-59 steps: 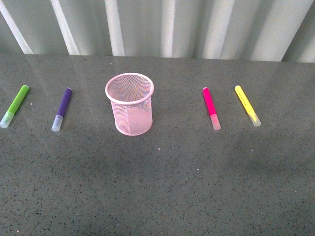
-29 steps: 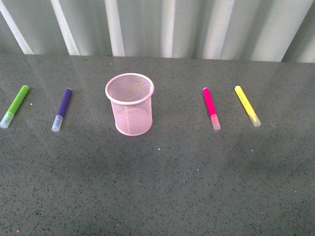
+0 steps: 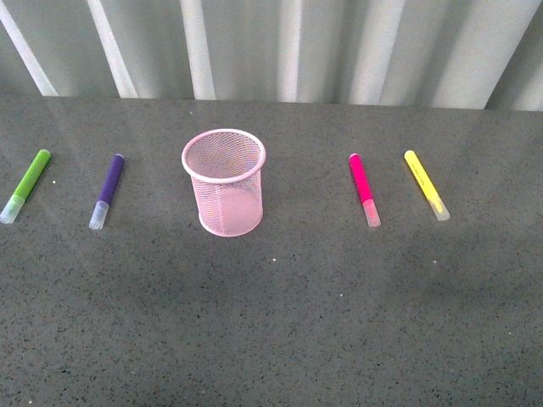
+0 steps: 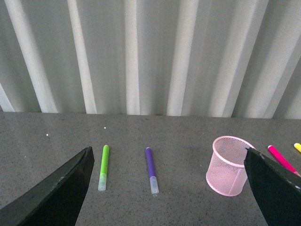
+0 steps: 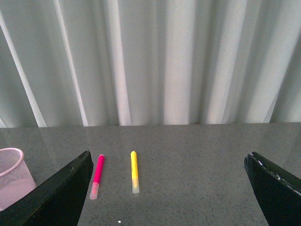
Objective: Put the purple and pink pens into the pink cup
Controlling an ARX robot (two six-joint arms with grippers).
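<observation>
pink mesh cup [image 3: 224, 182] is standing midway along the counter [image 3: 271, 322], purple marker [image 3: 107, 188] lying toward the left edge, pink marker [image 3: 364, 186] toward the right. left gripper [image 4: 167, 151] and right gripper [image 5: 168, 154] are gaping wide, empty.

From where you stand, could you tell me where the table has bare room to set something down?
The table is bare across its near half. Smaller gaps flank the pink cup, toward the purple pen and the pink pen. Tightest: purple pen beside green marker, pink pen beside yellow marker.
</observation>
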